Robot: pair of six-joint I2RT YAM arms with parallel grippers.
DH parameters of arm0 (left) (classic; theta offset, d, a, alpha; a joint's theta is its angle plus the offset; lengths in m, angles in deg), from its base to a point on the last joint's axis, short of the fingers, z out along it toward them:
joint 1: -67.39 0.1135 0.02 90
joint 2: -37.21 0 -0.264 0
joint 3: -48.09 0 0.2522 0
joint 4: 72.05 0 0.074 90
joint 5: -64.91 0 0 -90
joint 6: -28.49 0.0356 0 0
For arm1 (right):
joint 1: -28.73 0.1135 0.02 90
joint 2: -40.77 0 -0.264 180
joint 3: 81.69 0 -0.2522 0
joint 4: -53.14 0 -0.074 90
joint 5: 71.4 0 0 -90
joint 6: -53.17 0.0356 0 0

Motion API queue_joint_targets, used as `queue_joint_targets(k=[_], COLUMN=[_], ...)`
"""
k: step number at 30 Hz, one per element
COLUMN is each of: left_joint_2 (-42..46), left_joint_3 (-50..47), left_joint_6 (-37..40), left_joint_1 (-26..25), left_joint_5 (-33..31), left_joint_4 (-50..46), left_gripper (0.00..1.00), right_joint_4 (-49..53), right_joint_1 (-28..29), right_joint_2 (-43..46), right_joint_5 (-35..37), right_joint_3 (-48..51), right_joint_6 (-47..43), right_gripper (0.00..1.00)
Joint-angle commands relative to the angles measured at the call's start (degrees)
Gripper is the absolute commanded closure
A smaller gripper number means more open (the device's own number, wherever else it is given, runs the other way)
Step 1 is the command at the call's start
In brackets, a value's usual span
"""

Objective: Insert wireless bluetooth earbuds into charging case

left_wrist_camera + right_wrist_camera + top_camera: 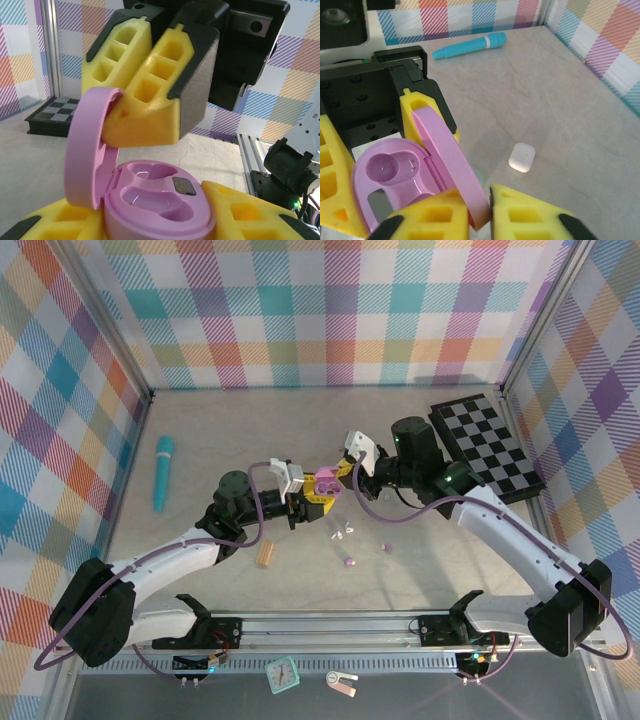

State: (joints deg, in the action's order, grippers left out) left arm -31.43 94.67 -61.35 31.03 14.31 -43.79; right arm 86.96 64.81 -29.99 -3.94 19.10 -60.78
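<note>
While our left hand (pixel 155 225) clamps the purple case (pixel 390 175) by its base, steadying it, our right hand (pixel 481 217) pinches the lid (pixel 447 155) upright, baring empty wells; the earbuds (pixel 350 562) lie loose on the bench (pixel 200 440) nearby.

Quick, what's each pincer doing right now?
Left pincer: closed on the purple case.
Right pincer: narrow around the lid's edge; grip cannot be told.
</note>
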Motion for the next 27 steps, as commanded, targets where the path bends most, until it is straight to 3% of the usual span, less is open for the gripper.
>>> queue_joint_targets(k=[1, 5, 8, 13, 19, 23, 27], left_joint_2=[0.62, 0.63, 0.40, -0.04, -0.78, -1.27, -2.96], left_joint_3=[0.38, 0.67, 0.76, -0.06, -1.06, -2.01, -3.42], left_joint_6=[-0.34, -0.58, -0.49, -0.21, -0.80, -1.93, -3.13], left_joint_1=[-0.64, -0.64, -0.64, -0.64, -0.47, 0.48, 2.51], left_joint_5=[1.64, 1.96, 1.96, 1.23, 0.55, 0.48, 1.47], left_joint_4=[3.91, 3.86, 3.92, 4.49, 6.82, 8.97, 12.57], left_gripper=[0.70, 0.69, 0.69, 0.69, 0.69, 0.69, 0.69], right_joint_4=[-2.03, -1.84, -1.86, -3.07, -5.17, -7.28, -10.27], right_joint_1=[0.22, 0.22, 0.22, 0.22, 0.02, -0.04, -0.81], right_joint_2=[1.66, 1.68, 1.59, 3.56, 7.65, 11.51, 16.82], right_joint_5=[-0.53, -0.66, -1.24, -2.88, -3.60, 4.47, 16.00], right_joint_3=[-0.47, -0.38, -0.38, 0.90, 3.59, 5.17, 9.58], right_joint_6=[0.84, 0.83, 0.68, 0.17, 3.01, 11.89, 16.96], right_gripper=[0.75, 0.73, 0.67, 0.38, 0.18, 0.08, 0.06])
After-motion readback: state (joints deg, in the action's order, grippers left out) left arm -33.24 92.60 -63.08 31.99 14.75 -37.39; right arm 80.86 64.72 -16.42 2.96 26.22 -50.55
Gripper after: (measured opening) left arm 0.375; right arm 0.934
